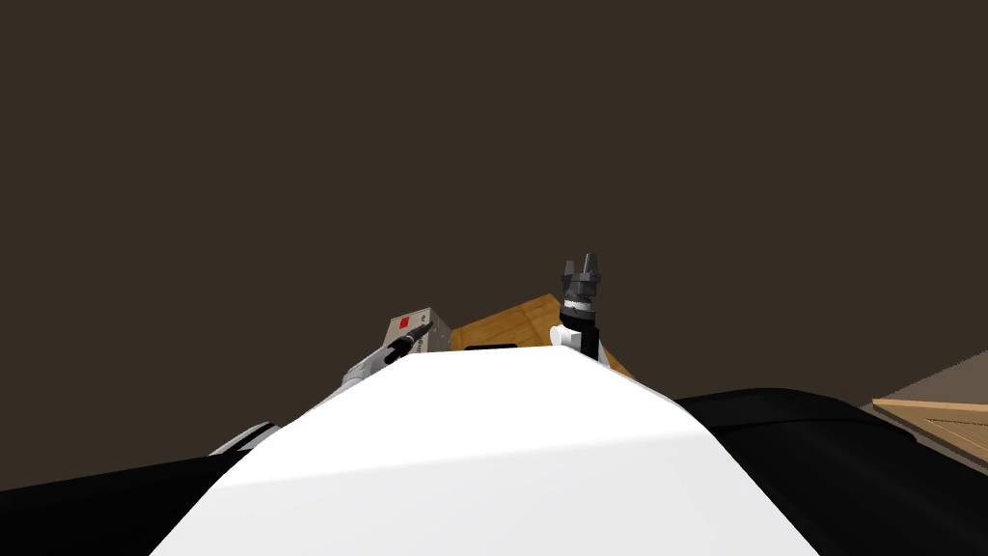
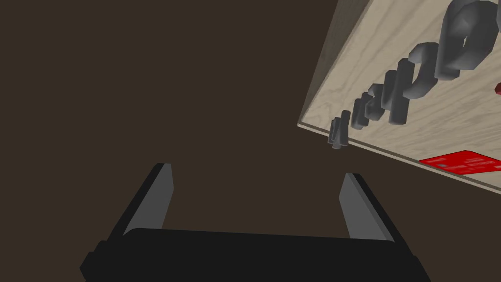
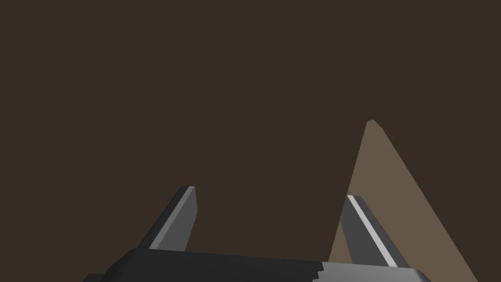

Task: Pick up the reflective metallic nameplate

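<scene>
Nameplate (image 2: 421, 127): pale wood-grain slab w/ raised grey letters + red label, seems to sit at the corner of the wooden top (image 1: 511, 323). It lies beyond and to one side of L gripper (image 2: 257, 171), not between the blades. L jaws wide, empty. R gripper (image 1: 582, 263) raised, also wide, empty. Judged rigid, prob. light, faces maybe slick, so grip across the thin edges, clear of letters. Open room all round; top's edge is close.

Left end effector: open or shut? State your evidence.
Open: the left end effector shows both fingers wide apart, nothing between them; the lettered board lies beside it, untouched.
</scene>
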Controlling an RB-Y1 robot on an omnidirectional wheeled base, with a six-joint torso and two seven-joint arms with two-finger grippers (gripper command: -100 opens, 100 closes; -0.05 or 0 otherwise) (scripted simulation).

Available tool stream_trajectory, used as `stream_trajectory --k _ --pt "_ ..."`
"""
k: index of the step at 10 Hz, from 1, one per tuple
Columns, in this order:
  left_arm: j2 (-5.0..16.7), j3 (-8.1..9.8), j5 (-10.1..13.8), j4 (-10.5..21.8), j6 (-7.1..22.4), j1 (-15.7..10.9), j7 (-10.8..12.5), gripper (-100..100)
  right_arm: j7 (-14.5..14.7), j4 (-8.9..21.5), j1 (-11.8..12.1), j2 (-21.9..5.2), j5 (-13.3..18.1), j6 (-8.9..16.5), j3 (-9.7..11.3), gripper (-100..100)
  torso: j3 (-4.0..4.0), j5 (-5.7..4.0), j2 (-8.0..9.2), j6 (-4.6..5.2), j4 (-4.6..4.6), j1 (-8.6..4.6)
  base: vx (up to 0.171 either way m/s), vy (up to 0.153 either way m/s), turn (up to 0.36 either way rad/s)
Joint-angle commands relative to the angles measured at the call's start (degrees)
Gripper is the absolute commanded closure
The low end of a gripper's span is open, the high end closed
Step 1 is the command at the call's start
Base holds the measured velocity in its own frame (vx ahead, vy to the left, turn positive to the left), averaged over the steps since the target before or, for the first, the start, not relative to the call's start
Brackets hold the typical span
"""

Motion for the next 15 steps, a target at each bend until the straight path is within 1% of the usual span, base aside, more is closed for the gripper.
stream_trajectory --k 1,2,3,5,6,7,8,9,10,11,12,14,15 --pt "0.27 -0.89 -0.62 2.53 0.53 -0.37 0.11 -100 0.0 0.0 0.0 0.0 0.0 0.0 0.0 0 0.0 0.0 0.0 0.0 0.0 0.0 0.022 0.037 -0.055" --pt "0.46 -1.58 -1.1 3.85 1.19 -0.36 0.25 -100 0.0 0.0 0.0 0.0 0.0 0.0 0.0 0 0.01 -0.02 0.01 0.0 0.0 -0.07 0.032 0.041 -0.065" --pt "0.46 -1.58 -1.1 3.96 1.19 -0.36 0.25 -100 0.0 0.0 0.0 0.0 0.0 0.0 0.0 0 0.0 -0.02 -0.01 0.0 0.0 -0.07 0.025 0.031 -0.017" --pt "0.63 -2.81 -1.91 6.29 2.32 -0.28 0.55 -100 0.0 0.0 0.0 0.0 0.0 0.0 0.0 0 0.0 -0.04 0.0 0.0 0.0 -0.14 0.025 0.025 -0.05" --pt "0.63 -2.81 -1.91 6.29 2.32 -0.28 0.55 -100 0.0 0.0 0.0 0.0 0.0 0.0 0.0 0 0.0 -0.04 0.0 0.0 0.0 -0.13 0.02 0.021 -0.014" --pt "0.57 -3.76 -2.51 7.89 3.14 -0.19 0.83 -100 0.0 0.0 0.0 0.0 0.0 0.0 0.0 0 0.0 -0.03 0.01 0.0 0.0 -0.16 0.031 0.024 -0.048" --pt "0.12 -3.28 -2.34 8.08 2.46 -0.87 0.53 -100 0.0 0.0 0.0 0.0 0.0 0.0 0.0 0 -0.01 -0.04 -0.03 0.01 0.0 -0.15 0.017 0.014 -0.014" --pt "0.06 -3.36 -2.4 8.36 2.48 -0.94 0.52 0 0.0 0.0 0.0 0.0 0.0 0.0 0.0 0 0.01 -0.05 0.01 0.0 0.0 -0.19 0.0 0.0 0.0" --pt "-1.72 -2.51 -2.85 9.73 2.72 -1.84 -0.58 -100 0.0 0.0 0.0 0.01 0.0 0.0 0.01 0 0.03 -0.06 0.06 0.0 0.01 -0.23 0.002 0.038 -0.026" --pt "-2.92 -1.95 -3.16 10.67 2.88 -2.45 -1.31 -100 0.0 0.0 0.0 0.0 0.0 0.0 0.0 0 0.04 -0.04 0.07 0.01 0.02 -0.13 -0.001 0.02 -0.022" --pt "-3.52 -1.67 -3.31 11.14 2.96 -2.76 -1.67 -100 0.0 0.0 0.0 0.01 0.0 0.0 0.0 0 0.05 -0.04 0.08 0.0 0.02 -0.2 0.0 0.0 0.0" --pt "-5.91 -0.55 -3.92 13.02 3.27 -3.97 -3.13 -100 0.0 0.0 0.0 0.01 0.0 0.0 0.01 0 0.05 -0.06 0.09 0.01 0.02 -0.27 -0.005 -0.001 -0.016" --pt "-5.2 -0.97 -3.72 12.31 3.32 -3.63 -2.58 -100 0.0 0.0 0.0 0.01 0.0 0.0 0.01 0 0.06 -0.06 0.1 0.01 0.02 -0.28 0.0 0.0 0.0"
